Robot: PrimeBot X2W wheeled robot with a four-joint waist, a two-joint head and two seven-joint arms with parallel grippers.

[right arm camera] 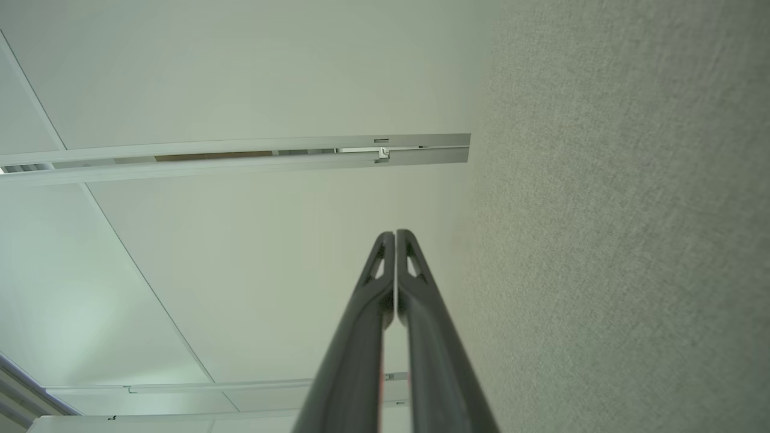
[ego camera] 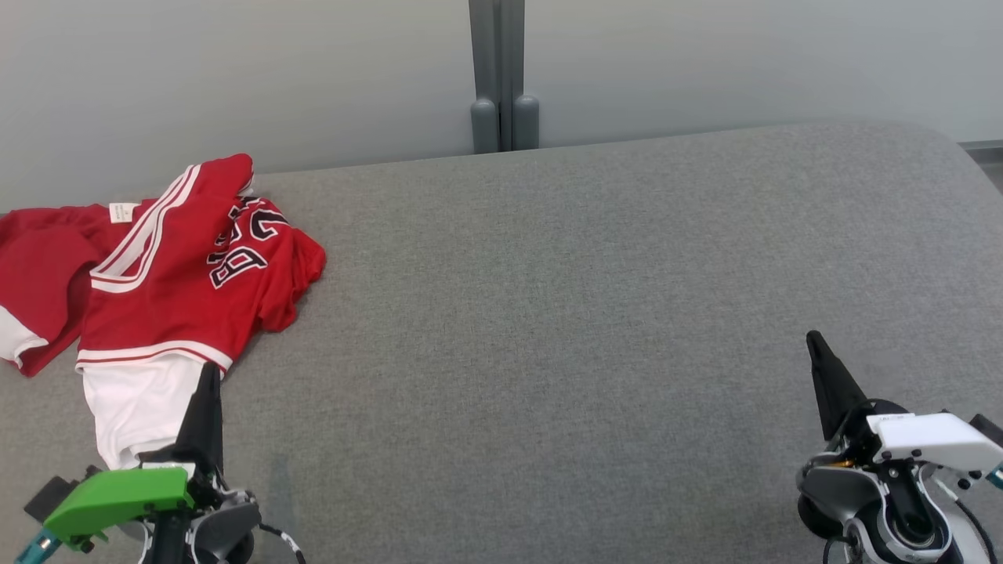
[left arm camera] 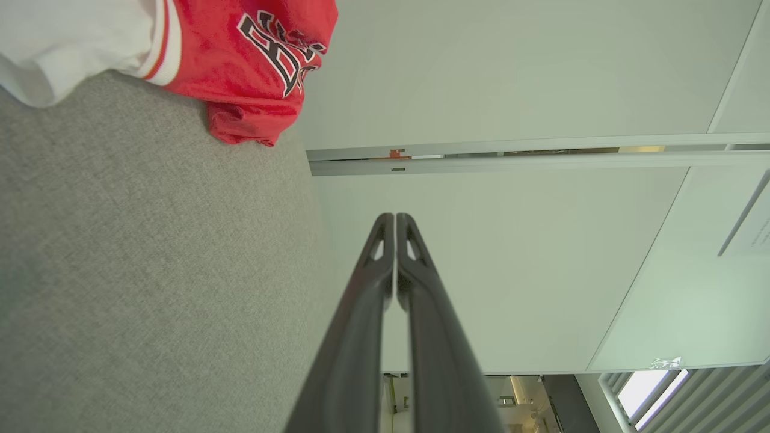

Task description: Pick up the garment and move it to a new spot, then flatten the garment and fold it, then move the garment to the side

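Note:
The garment (ego camera: 172, 274) is a red jersey with white trim, black lettering and a white lower part, lying crumpled at the far left of the grey fabric surface (ego camera: 588, 313). In the left wrist view its red and white edge (left arm camera: 240, 66) fills the top left corner. My left gripper (ego camera: 210, 368) is shut and empty, its tips just over the garment's white hem at the lower left. My right gripper (ego camera: 813, 337) is also shut and empty, at the lower right, far from the garment. Both wrist views show the fingers (left arm camera: 395, 218) (right arm camera: 395, 233) pressed together.
A pale wall (ego camera: 705, 63) with a dark grey vertical post (ego camera: 501, 78) runs behind the grey surface. The surface stretches wide between the two grippers and curves down at the far right (ego camera: 964, 157).

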